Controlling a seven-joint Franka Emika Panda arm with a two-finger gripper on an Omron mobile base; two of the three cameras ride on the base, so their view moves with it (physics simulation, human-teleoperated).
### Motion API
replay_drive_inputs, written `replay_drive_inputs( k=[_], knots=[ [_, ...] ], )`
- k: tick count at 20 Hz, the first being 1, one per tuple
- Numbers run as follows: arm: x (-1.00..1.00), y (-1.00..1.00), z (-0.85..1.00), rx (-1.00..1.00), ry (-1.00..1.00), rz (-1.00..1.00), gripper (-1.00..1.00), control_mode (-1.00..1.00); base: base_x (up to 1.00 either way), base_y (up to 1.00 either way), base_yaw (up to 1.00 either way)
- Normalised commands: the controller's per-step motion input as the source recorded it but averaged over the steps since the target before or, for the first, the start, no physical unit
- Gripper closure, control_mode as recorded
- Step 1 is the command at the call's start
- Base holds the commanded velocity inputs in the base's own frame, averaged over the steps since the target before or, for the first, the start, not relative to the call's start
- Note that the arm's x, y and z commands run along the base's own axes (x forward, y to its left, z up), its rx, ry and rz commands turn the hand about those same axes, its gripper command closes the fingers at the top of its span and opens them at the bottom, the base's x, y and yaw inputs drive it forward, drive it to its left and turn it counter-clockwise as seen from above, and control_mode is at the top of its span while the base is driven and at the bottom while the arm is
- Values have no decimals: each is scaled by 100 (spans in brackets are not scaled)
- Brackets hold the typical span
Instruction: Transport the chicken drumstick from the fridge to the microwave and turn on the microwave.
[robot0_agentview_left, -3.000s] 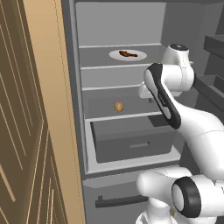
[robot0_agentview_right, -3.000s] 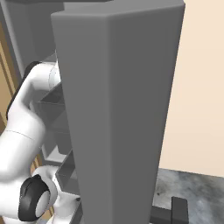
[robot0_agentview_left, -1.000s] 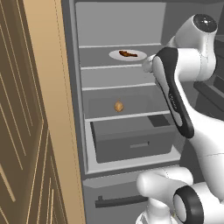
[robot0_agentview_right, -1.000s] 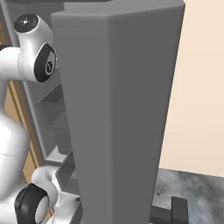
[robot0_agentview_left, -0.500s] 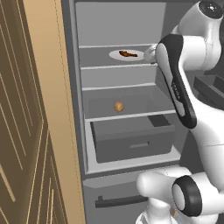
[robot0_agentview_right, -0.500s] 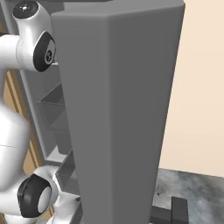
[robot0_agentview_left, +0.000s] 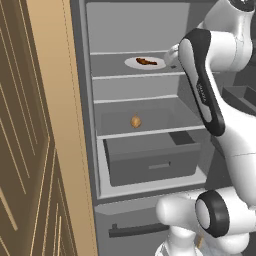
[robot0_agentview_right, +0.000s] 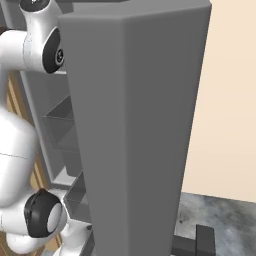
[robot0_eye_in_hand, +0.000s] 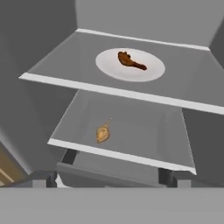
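Gripper (robot0_agentview_left: 171, 54) wide open and holding nothing, up at the right end of the top shelf (robot0_eye_in_hand: 57, 70) inside the open fridge (robot0_agentview_left: 130, 30), just beside the white plate (robot0_eye_in_hand: 109, 65). Chicken drumstick (robot0_eye_in_hand: 130, 61) lying on that plate, well back from the shelf's front edge, with lots of free room above it. One shelf down, a small tan ball of food (robot0_eye_in_hand: 103, 132) alone near the front edge; below that, a dark drawer (robot0_agentview_left: 150, 162), and a tall wooden wall (robot0_agentview_left: 35, 150) close on the left.
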Motion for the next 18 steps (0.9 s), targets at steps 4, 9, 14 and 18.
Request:
replay_drive_inputs(
  k=[4,9,14,18],
  knots=[
    [39,0,0,0,0,7,-100,-100,0,0,0],
    [46,0,-1,0,0,7,-100,-100,0,0,0],
    [48,0,-12,0,-1,5,-100,-100,0,0,0],
    [42,0,-9,0,-1,2,-100,-100,0,0,0]
  ],
)
